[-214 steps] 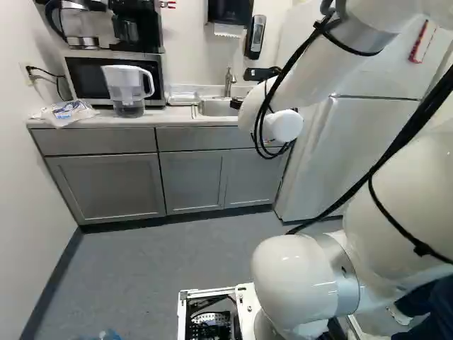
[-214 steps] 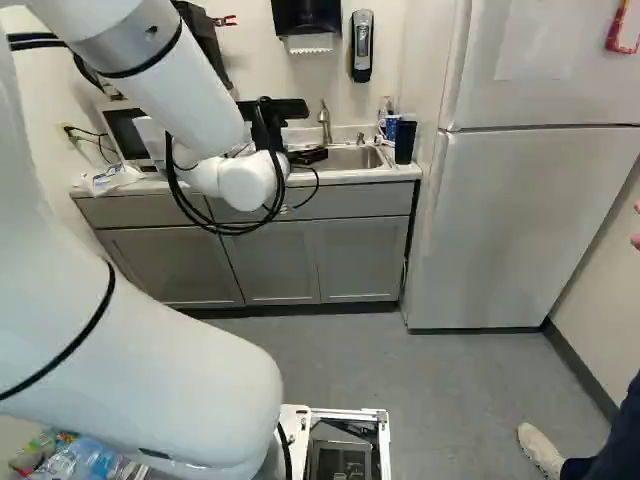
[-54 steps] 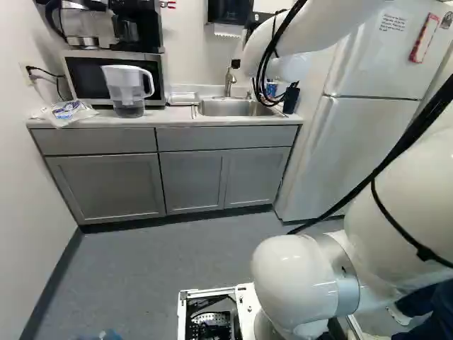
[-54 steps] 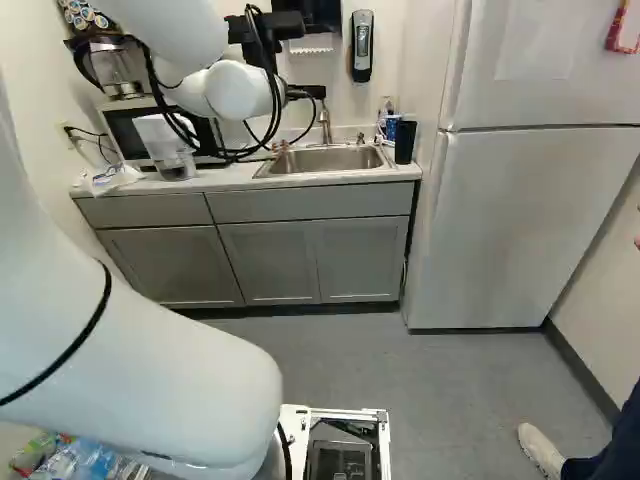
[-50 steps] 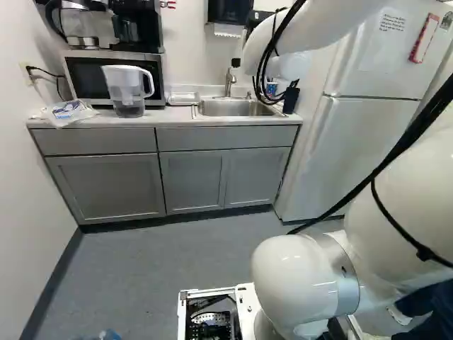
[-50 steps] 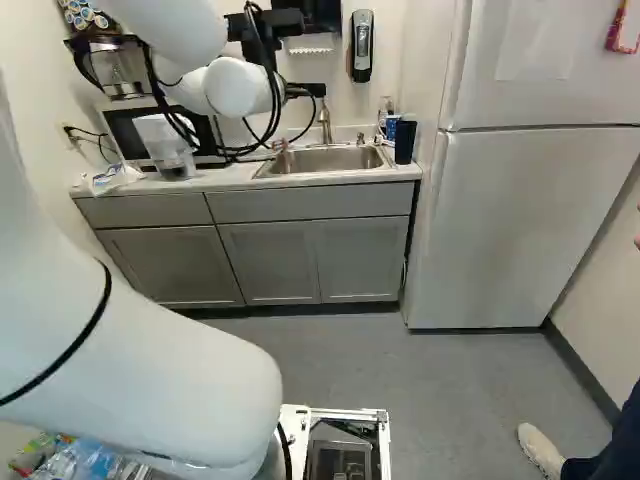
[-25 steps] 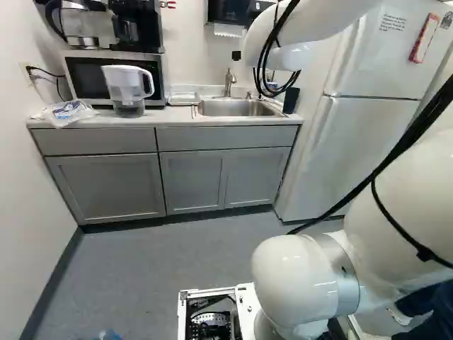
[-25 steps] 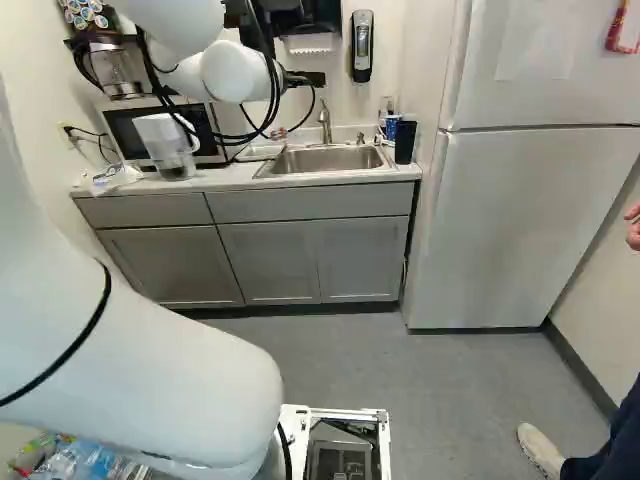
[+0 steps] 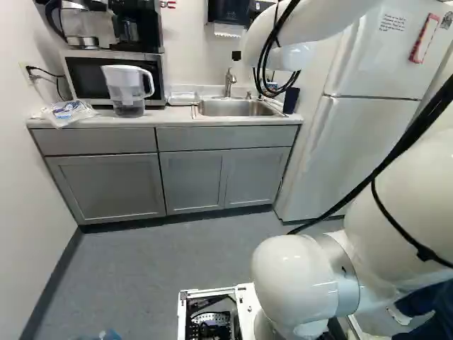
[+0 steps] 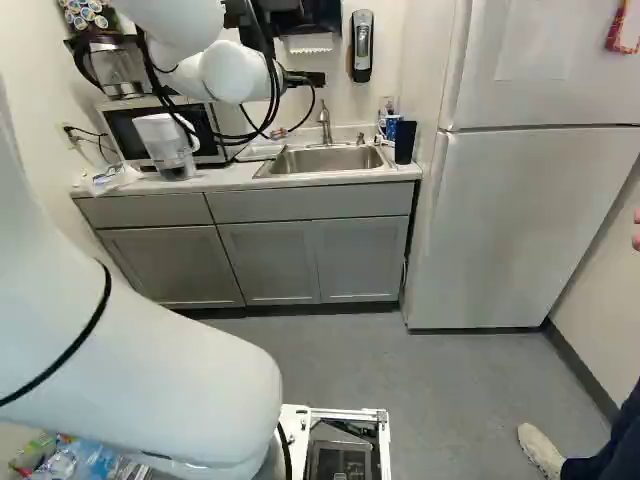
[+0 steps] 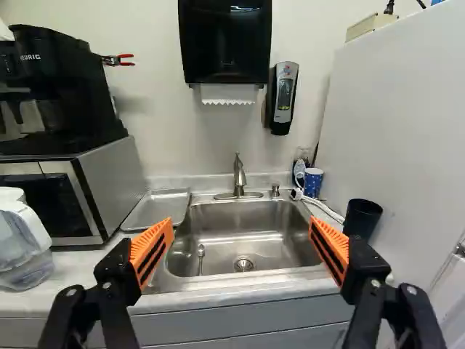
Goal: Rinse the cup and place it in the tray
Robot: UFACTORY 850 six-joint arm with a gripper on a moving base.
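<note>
Black parts of my gripper (image 10: pixel 305 79) show above the sink in the right base view; the arm hides its fingers there. In the wrist view my gripper (image 11: pixel 241 224) stands open, with nothing between its orange pads. Ahead of it lies the steel sink (image 11: pixel 240 236) with its faucet (image 11: pixel 240 174). A shallow metal tray (image 11: pixel 158 206) rests on the counter between the microwave and the sink. On the sink's other side stand a blue patterned cup (image 11: pixel 313 182), at the back corner, and a dark cup (image 11: pixel 361 218), nearer the fridge. Both cups are upright.
A water pitcher (image 9: pixel 126 92) and a plastic bag (image 9: pixel 66 112) stand before the microwave (image 9: pixel 89 74). A towel dispenser (image 11: pixel 224 42) and a soap dispenser (image 11: pixel 283 98) hang above the counter. The fridge (image 10: pixel 520 220) borders the counter. A person's foot (image 10: pixel 541 452) is near the base.
Compared with several seconds ago, the arm has risen well above the sink. Over the last second it held still. Base, tray and cups have not moved.
</note>
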